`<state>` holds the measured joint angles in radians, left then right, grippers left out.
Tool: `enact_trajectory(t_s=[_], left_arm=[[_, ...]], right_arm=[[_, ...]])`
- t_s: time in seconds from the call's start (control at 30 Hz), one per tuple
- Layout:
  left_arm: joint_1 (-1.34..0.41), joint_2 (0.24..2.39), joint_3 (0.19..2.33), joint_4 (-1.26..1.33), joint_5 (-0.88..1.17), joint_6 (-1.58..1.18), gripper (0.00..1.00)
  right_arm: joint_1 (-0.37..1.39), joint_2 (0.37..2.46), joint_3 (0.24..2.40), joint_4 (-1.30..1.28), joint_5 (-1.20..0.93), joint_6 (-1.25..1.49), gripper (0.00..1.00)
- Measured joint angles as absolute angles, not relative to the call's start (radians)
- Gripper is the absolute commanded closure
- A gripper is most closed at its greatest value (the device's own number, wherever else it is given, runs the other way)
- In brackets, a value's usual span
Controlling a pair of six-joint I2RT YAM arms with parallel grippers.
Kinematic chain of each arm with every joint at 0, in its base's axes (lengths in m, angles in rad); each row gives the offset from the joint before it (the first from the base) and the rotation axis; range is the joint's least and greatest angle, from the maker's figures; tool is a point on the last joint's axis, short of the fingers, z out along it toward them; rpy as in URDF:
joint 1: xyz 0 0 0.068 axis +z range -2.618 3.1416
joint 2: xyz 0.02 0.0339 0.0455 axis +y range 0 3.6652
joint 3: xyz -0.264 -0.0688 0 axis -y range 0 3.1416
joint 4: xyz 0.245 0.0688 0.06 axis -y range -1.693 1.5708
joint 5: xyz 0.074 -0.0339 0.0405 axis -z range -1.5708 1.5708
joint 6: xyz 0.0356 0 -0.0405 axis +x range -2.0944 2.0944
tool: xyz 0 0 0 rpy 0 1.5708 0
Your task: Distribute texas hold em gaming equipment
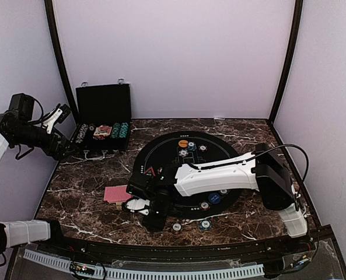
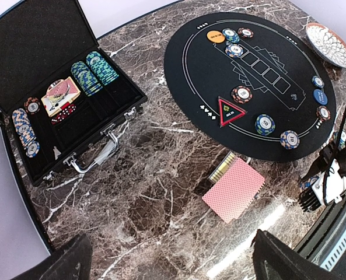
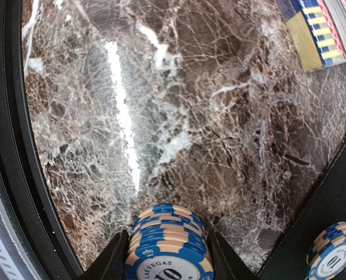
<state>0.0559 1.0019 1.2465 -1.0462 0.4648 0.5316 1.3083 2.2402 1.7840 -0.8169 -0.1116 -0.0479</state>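
In the right wrist view my right gripper [image 3: 167, 246] has a finger pressed on each side of a short stack of blue-and-cream poker chips [image 3: 167, 239] standing on the marble. From above, this gripper [image 1: 155, 217] is near the front left rim of the round black mat [image 1: 161, 149]. A deck of red-backed playing cards [image 2: 234, 189] lies just left of it. Further chips [image 2: 265, 123], an orange button disc [image 2: 215, 36] and a blue one [image 2: 320, 97] lie on the mat. High at the left my left gripper [image 2: 173, 262] hangs open and empty.
An open black case [image 2: 38, 46] at the back left holds rows of chips and another deck. A white patterned plate [image 2: 329, 45] sits past the mat's right side. Two loose chips [image 1: 177, 227] lie near the raised front rim.
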Motion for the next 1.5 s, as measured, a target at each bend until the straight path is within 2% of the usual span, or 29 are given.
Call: enact_trajectory(t_s=[0.07, 0.2, 0.37, 0.6, 0.83, 1.5], left_arm=[[0.056, 1.002, 1.245, -1.046, 0.463, 0.532, 0.01], [0.056, 1.002, 1.245, -1.046, 0.463, 0.532, 0.01], [0.056, 1.002, 1.245, -1.046, 0.463, 0.532, 0.01], [0.056, 1.002, 1.245, -1.046, 0.463, 0.532, 0.01], [0.056, 1.002, 1.245, -1.046, 0.463, 0.532, 0.01], [0.056, 1.002, 1.245, -1.046, 0.466, 0.532, 0.01]], right_arm=[[1.308, 2.24, 1.784, -0.816, -0.112, -0.049, 0.66], [1.308, 2.24, 1.784, -0.816, -0.111, -0.047, 0.66], [1.308, 2.24, 1.784, -0.817, -0.111, -0.046, 0.6], [1.308, 2.24, 1.785, -0.818, -0.11, -0.046, 0.59], [1.309, 2.24, 1.785, -0.824, -0.108, -0.045, 0.49], [1.309, 2.24, 1.786, -0.832, -0.108, -0.044, 0.64]])
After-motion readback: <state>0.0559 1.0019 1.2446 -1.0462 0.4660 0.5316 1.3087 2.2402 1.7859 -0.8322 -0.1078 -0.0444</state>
